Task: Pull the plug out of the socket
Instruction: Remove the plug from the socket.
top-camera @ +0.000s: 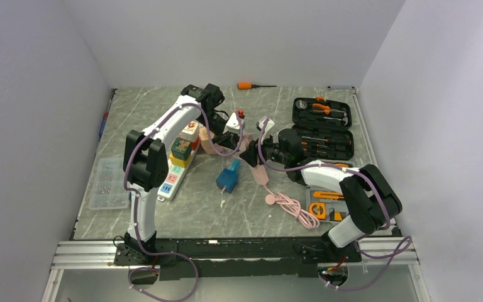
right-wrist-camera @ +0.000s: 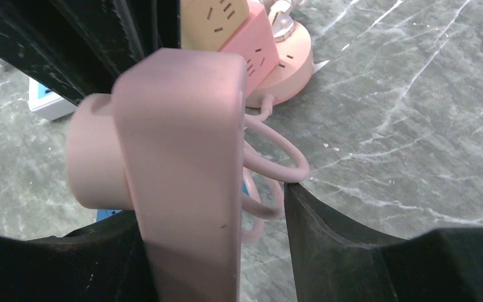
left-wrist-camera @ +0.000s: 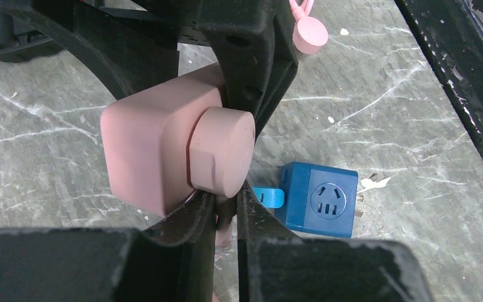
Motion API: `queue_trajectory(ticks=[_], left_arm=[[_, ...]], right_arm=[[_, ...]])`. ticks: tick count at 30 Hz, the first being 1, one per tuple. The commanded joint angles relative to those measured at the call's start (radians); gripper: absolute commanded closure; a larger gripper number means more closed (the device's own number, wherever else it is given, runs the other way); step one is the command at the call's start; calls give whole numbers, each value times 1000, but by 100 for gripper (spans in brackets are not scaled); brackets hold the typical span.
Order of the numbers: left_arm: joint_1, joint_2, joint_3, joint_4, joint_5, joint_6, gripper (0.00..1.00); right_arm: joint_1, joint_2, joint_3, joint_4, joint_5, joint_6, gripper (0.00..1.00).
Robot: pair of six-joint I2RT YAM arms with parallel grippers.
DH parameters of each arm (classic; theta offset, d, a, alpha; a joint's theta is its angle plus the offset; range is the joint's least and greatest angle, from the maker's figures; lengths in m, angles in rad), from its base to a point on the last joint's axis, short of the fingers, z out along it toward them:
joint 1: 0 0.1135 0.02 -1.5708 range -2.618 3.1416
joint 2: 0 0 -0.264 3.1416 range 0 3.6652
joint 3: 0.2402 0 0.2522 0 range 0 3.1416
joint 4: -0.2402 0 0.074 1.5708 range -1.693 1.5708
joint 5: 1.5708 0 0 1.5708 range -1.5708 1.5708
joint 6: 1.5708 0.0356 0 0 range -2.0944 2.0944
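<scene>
Within left claw (left-wrist-camera: 236,141) — plug (left-wrist-camera: 219,152).

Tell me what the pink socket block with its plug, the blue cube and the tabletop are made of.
The pink socket block and pink plug: likely moulded plastic, matte, soft even sheen, rounded edges. The blue cube: hard plastic, slightly glossier, crisp socket slots. The tabletop: grey marble look with white veins; real stone or printed laminate cannot be told.
</scene>
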Motion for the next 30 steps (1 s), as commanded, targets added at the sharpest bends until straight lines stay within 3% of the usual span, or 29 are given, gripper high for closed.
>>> queue_trajectory(ticks=[1, 6, 10, 15, 18, 23, 30], left_arm=[[-7, -82, 1, -27, 69, -3, 100], [-8, -79, 2, -23, 73, -13, 100], [-7, -84, -2, -21, 71, -12, 100], [-8, -84, 0, -21, 68, -15, 100], [-7, -85, 3, -31, 70, -3, 100], [-9, -93, 2, -65, 74, 22, 100], [-26, -102, 15, -229, 62, 192, 100]], right_arm=[[0, -33, -20, 45, 24, 8, 42], [0, -31, 2, 36, 13, 7, 45], [-2, -21, -2, 58, -7, 17, 53], [-1, -7, 32, 17, -36, 16, 85], [-12, 1, 39, 7, -30, 47, 99], [-102, 44, 45, 46, -76, 132, 100], [-153, 85, 85, -11, 100, 118, 100]])
